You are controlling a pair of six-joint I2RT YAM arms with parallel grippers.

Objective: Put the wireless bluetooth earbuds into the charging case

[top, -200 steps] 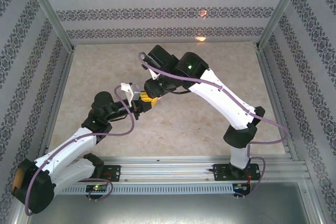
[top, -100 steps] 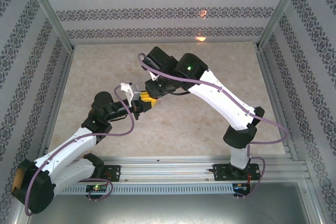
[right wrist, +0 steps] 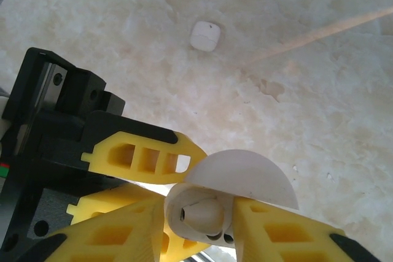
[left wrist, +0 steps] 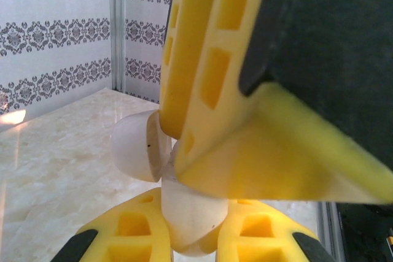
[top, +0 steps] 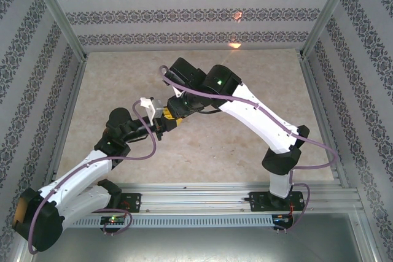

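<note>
The shiny white plastic charging case (left wrist: 189, 204) looks light and slippery. The left gripper (left wrist: 190, 240) clamps its round bottom. The right gripper (right wrist: 202, 228) sits around the case's open end (right wrist: 199, 213); I can't tell if it pinches.

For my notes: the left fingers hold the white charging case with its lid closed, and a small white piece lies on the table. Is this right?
Not fully: the left fingers hold the charging case with its lid open, not closed; the right wrist view shows it. The rest is right.
</note>
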